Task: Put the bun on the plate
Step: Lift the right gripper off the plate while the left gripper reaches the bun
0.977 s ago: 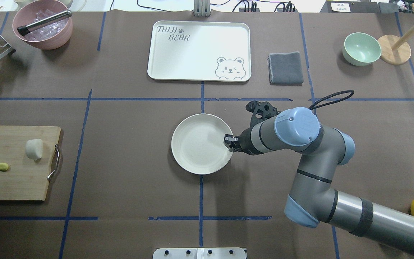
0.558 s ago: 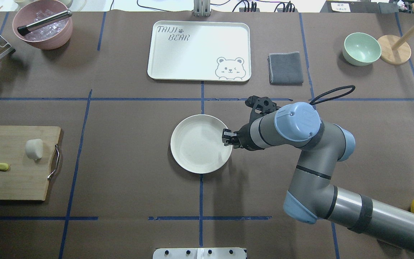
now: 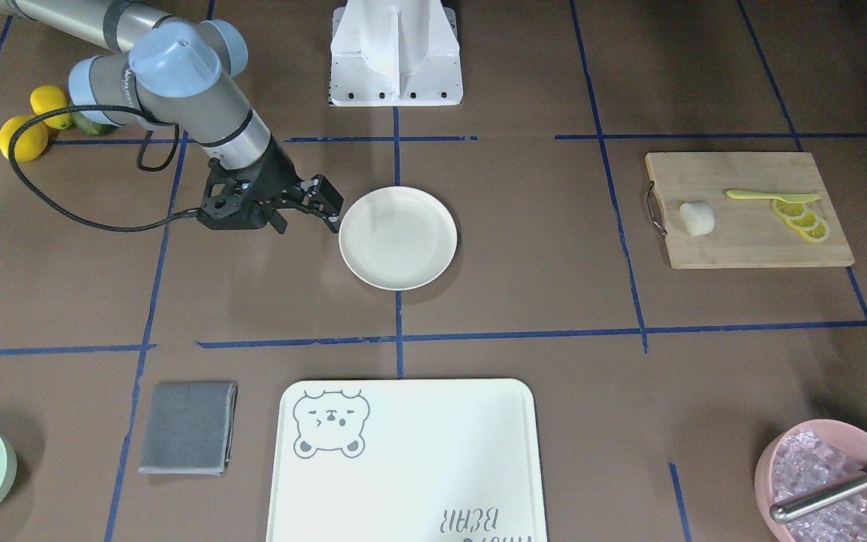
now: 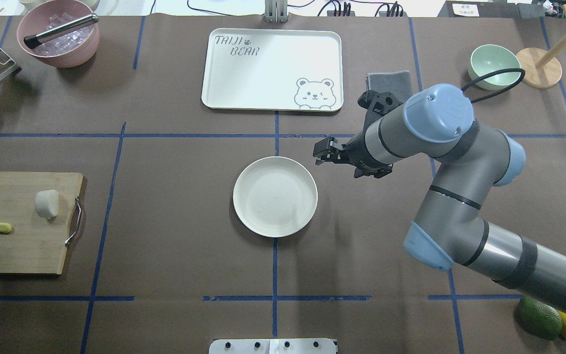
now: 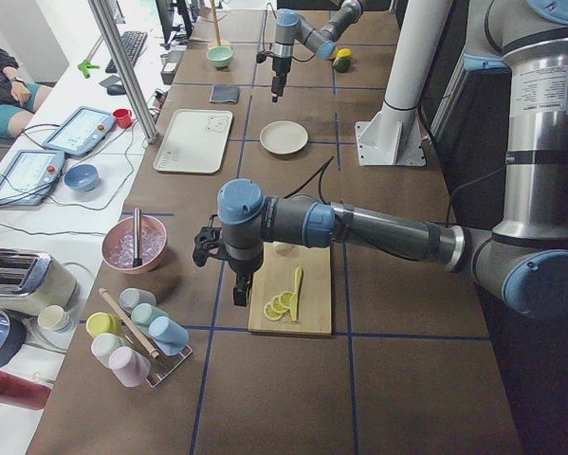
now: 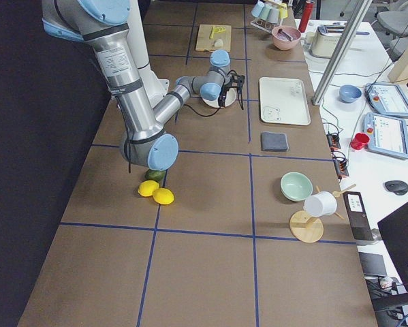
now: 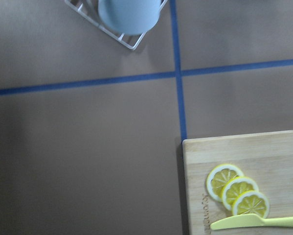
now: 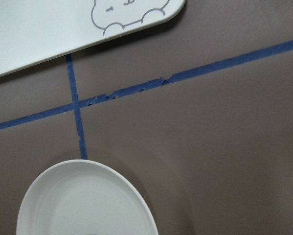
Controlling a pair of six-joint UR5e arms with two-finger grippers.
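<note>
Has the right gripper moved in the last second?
Yes. The right gripper has left the right rim of the plate and now sits clear of it, farther from the robot, toward the bear-print tray.

right tool (image 4: 319, 151) hovers raised, jaws apart, empty.

The worktop (image 4: 165, 206) is covered with a matt brown, paper-like sheet, marked off with blue tape (image 4: 274, 275). The plate (image 4: 275, 196) is seen as smooth, cream and barely shiny, the bun (image 4: 47, 203) as smooth, matt white. The cutting board (image 4: 13, 246) is of pale, grained wood. A faint gloss is shown by the plastic-looking tray (image 4: 273, 69). The grey cloth (image 3: 187, 427) looks soft. The rod (image 4: 62, 30) is polished metal. The right arm (image 4: 460, 196) is finished in satin grey metal with glossy blue caps (image 4: 438, 113); the right pincer (image 4: 320, 152) is matt black.
</note>
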